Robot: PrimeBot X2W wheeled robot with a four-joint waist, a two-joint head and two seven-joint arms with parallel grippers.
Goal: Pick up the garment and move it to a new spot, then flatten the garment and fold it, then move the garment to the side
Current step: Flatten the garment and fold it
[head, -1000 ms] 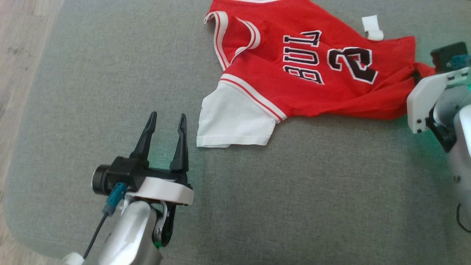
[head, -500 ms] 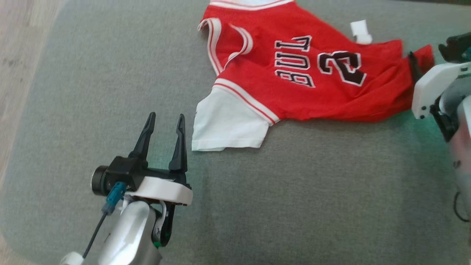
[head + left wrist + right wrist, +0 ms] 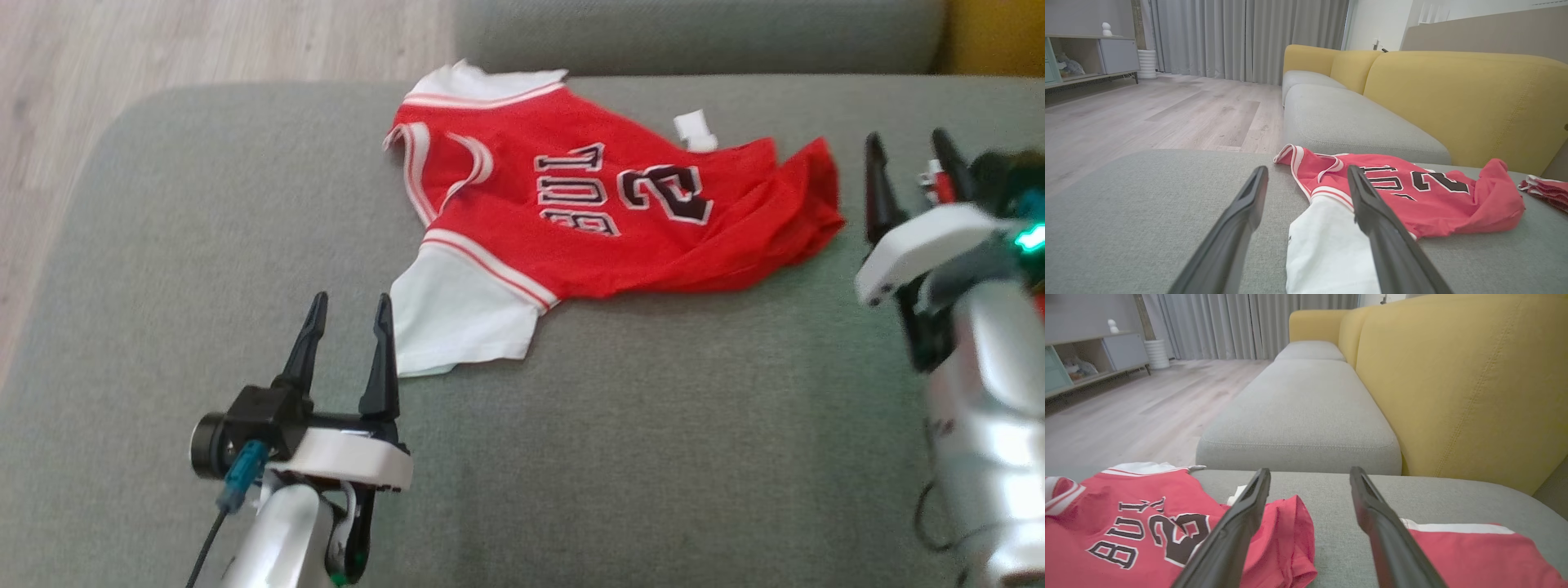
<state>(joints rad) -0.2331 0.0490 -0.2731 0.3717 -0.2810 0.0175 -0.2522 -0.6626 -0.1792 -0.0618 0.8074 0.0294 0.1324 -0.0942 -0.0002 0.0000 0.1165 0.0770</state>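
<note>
nearest the robot, the left gripper point(image 3: 351, 302) hovers with its fingers parted and empty, just short of the white sleeve point(image 3: 457, 318) of the red jersey point(image 3: 506, 229), which lies rumpled on the grey seat cushion point(image 3: 653, 457). farther over, the right gripper point(image 3: 908, 147) is likewise spread and holds nothing, just beside the bunched hem point(image 3: 796, 204). this looks like the flattening step: each gripper would need to pinch an end and draw the cloth taut.

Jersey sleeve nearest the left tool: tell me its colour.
The sleeve is plain white, joined to the red jersey; clearest in the left wrist view.
</note>
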